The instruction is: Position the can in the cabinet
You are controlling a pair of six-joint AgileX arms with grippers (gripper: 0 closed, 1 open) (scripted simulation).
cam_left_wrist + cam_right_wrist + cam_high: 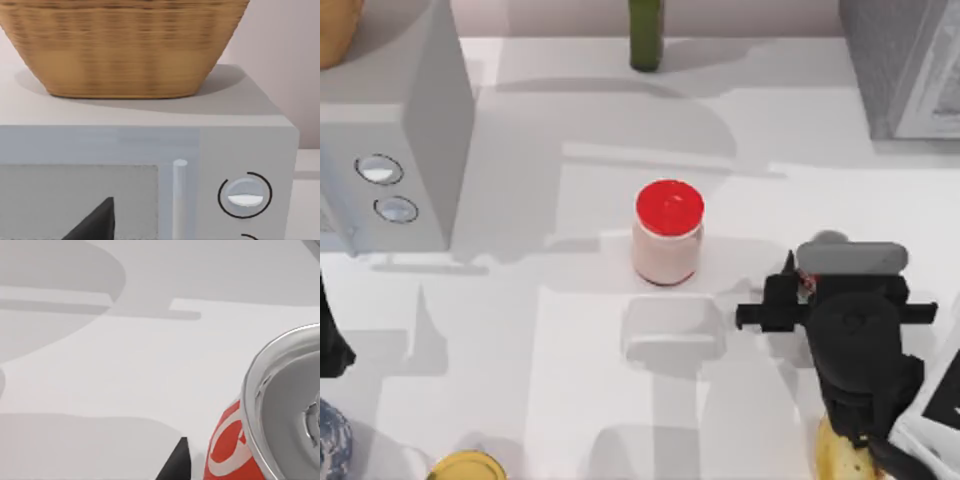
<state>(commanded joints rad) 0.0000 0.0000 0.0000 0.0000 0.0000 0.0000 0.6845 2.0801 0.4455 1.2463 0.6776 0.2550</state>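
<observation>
The can (pixel 280 430) has a silver top and a red and white label. It fills the near corner of the right wrist view, right beside one black fingertip (pixel 177 460). From above, its silver top (pixel 828 238) peeks out past the grey wrist block at the table's right, and a sliver of red label shows below. My right gripper (pixel 810 285) is shut on the can. The cabinet (pixel 900 70), a dark speckled box with a lighter framed front, stands at the far right corner. My left arm (pixel 330 345) is parked at the left edge.
A pink jar with a red lid (pixel 668 235) stands mid-table, with only shadows on the table in front of it. A light grey box with two knobs (pixel 395 130) carrying a wicker basket (pixel 120 45) stands far left. A green bottle (pixel 645 35) stands at the back.
</observation>
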